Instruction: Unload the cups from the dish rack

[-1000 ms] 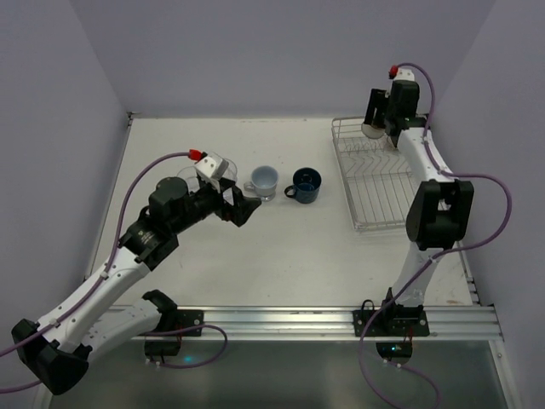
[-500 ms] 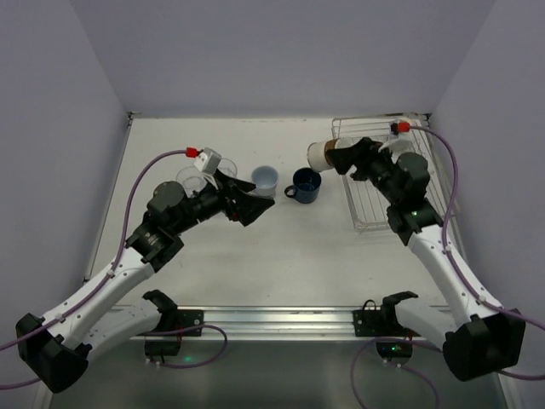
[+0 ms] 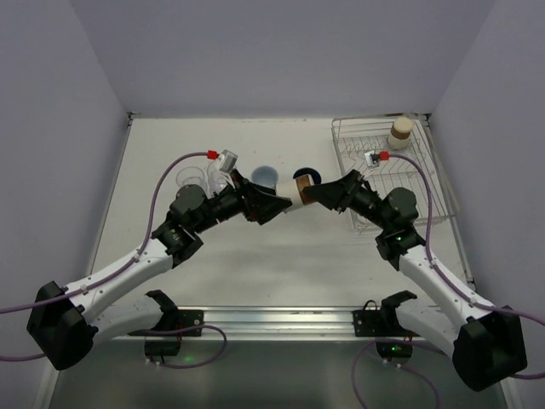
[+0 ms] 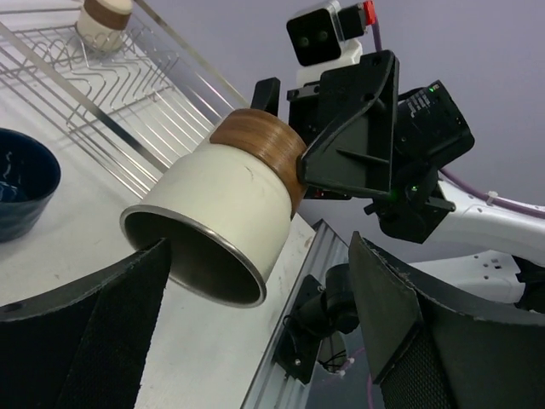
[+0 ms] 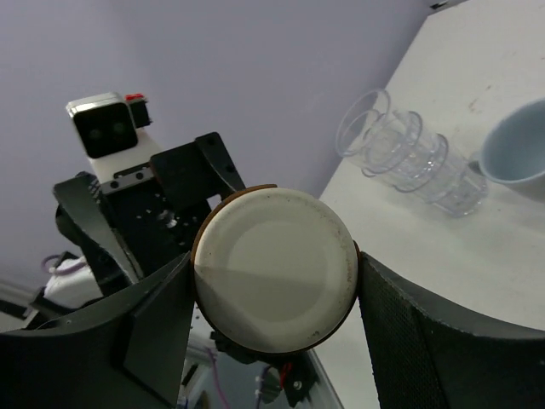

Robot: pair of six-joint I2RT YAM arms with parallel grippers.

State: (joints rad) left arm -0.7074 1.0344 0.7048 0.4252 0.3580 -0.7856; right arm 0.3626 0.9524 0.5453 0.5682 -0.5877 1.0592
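Observation:
My right gripper [image 3: 317, 194] is shut on a cream cup with a brown band [image 3: 301, 189] and holds it sideways in the air over the table's middle. In the right wrist view the cup's base [image 5: 272, 268] fills the space between my right gripper [image 5: 272, 285]. My left gripper [image 3: 281, 204] is open and faces the cup's mouth [image 4: 226, 217]; the rim sits between the spread fingers of my left gripper [image 4: 255, 332]. A second cream cup [image 3: 400, 132] stands in the dish rack [image 3: 409, 192]. The dark blue mug [image 3: 308, 175] is partly hidden behind the held cup.
A light blue cup [image 3: 265, 175] and clear glass tumblers [image 3: 192, 179] stand on the table behind my left arm. The tumblers [image 5: 400, 158] also show in the right wrist view. The rack [image 4: 128, 102] lies at the table's right side.
My right arm lifted a cream cup out of the rack and carried it left to the table's middle. My left gripper moved right and now meets the cup's mouth.

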